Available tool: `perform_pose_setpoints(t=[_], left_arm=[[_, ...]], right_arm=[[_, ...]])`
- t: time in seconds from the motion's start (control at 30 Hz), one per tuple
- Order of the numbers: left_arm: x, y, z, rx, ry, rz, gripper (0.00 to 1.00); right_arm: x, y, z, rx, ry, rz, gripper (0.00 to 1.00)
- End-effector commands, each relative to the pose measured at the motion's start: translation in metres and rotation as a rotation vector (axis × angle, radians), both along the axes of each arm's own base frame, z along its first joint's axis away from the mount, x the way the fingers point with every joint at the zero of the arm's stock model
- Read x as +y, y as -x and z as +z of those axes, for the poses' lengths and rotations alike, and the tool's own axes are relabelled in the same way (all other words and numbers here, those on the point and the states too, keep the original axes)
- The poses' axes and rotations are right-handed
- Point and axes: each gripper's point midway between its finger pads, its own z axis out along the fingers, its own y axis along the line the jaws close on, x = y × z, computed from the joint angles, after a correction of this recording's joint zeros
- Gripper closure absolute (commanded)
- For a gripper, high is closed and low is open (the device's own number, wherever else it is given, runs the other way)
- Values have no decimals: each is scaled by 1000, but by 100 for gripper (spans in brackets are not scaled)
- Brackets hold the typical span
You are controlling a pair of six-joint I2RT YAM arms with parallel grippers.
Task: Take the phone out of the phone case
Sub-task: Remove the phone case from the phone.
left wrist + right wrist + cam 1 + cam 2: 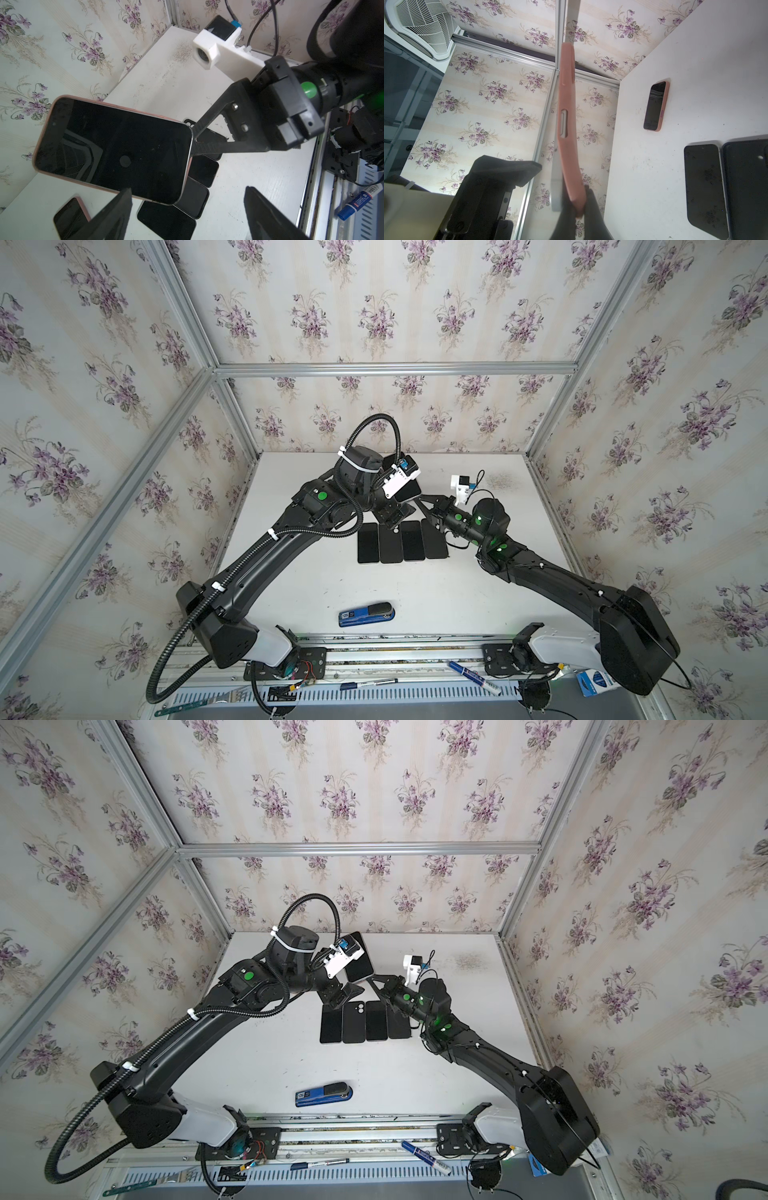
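Phone (112, 149) in pink case (566, 97): corner clamped by right end effector (192, 138); case possibly peeling there. Left end effector (188, 189) spread, empty.

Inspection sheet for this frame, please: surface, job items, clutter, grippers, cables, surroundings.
Surface: white table, scuffed and speckled.
Job's things: phone in pink case, held in the air; second cased phone and four dark phones lie on the table.
Clutter: blue stapler on the table; markers on the front rail.
Grippers: right gripper shut on the phone's end; left gripper open beside it, fingers holding nothing.
Cables: ribbed conduit loops over the left wrist.
Surroundings: floral wallpaper, aluminium frame.
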Motion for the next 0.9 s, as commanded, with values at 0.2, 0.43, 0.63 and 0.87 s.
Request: perform_pose_setpoints(t=[0.2, 0.43, 0.63, 0.87], left_arm=[[3, -20, 0, -85, -91, 63, 18], [-2, -24, -5, -93, -115, 60, 19], [-2, -31, -11, -107, -150, 85, 20], [0, -40, -15, -142, -204, 125, 26]], right_arm=[[0, 1, 18, -54, -38, 6, 100], [1, 1, 17, -51, -38, 9, 100], [2, 1, 18, -52, -42, 13, 100], [1, 2, 18, -49, -45, 14, 100]])
